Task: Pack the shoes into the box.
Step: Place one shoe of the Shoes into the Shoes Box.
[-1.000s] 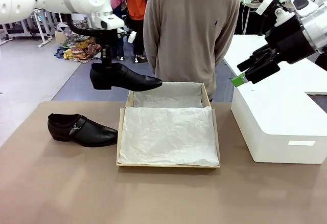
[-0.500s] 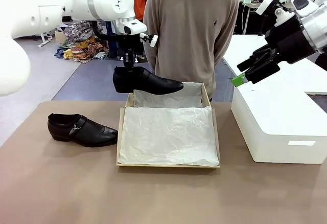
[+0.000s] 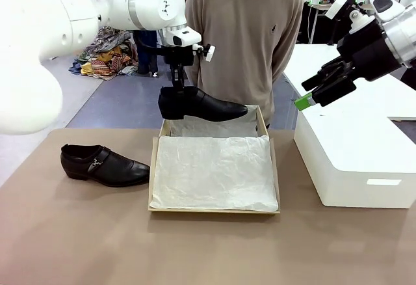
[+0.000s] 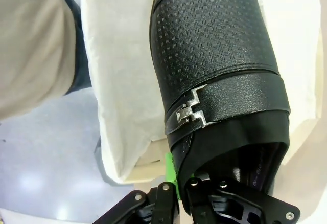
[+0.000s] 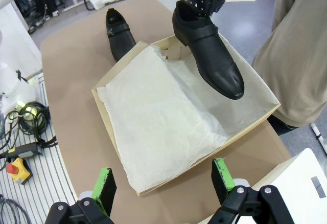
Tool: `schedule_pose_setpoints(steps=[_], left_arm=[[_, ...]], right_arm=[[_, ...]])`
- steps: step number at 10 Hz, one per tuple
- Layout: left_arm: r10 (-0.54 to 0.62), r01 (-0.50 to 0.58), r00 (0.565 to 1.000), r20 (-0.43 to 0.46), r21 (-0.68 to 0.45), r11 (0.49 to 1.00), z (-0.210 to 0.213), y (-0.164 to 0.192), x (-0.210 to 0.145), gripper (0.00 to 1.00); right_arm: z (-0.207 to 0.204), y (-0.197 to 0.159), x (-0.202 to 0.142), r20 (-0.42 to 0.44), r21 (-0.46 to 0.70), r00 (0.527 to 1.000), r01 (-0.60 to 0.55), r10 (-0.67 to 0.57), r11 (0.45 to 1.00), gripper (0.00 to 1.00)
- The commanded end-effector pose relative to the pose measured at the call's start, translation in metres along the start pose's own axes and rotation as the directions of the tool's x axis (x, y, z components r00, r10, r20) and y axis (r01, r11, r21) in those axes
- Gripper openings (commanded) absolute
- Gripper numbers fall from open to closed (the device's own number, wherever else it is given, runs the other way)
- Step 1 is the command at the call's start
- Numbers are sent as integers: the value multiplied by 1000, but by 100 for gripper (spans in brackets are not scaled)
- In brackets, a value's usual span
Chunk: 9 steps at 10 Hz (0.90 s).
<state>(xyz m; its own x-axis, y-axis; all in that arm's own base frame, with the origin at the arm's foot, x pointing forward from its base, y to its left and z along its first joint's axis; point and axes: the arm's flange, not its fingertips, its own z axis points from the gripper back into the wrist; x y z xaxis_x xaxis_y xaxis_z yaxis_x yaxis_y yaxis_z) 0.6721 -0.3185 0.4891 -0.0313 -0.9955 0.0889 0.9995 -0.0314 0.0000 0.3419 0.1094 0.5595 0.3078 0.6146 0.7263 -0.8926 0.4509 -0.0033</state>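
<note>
Grips with the left claw [image 3: 177, 84] one glossy black pointed-toe leather dress shoe [image 3: 203, 105] by the rim of its heel opening, jaws pinched shut on the leather. Hangs it roughly level above the far left corner of the plain brown cardboard shoebox [image 3: 155, 168], toe pointing right, clear of the crinkled white tissue paper [image 3: 214, 171] lining. Has the matching buckled black shoe [image 3: 104, 164] lying on the brown bench [image 3: 78, 239], just left of the shoebox. Holds the right claw [image 3: 320, 91] wide open and empty, high above the smooth white box [image 3: 351, 161] at right.
</note>
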Motion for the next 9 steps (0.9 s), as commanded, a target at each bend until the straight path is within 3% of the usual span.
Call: schedule_pose_setpoints(steps=[1, 9], left_arm=[[-34, 35, 999, 16, -22, 999, 11, 19, 12, 0], [-19, 19, 1000, 6, -8, 1000, -6, 2, 7, 0]], right_arm=[[-1, -4, 0, 27, 17, 999, -21, 20, 1000, 100], [-1, -4, 0, 27, 17, 999, -21, 20, 1000, 100]])
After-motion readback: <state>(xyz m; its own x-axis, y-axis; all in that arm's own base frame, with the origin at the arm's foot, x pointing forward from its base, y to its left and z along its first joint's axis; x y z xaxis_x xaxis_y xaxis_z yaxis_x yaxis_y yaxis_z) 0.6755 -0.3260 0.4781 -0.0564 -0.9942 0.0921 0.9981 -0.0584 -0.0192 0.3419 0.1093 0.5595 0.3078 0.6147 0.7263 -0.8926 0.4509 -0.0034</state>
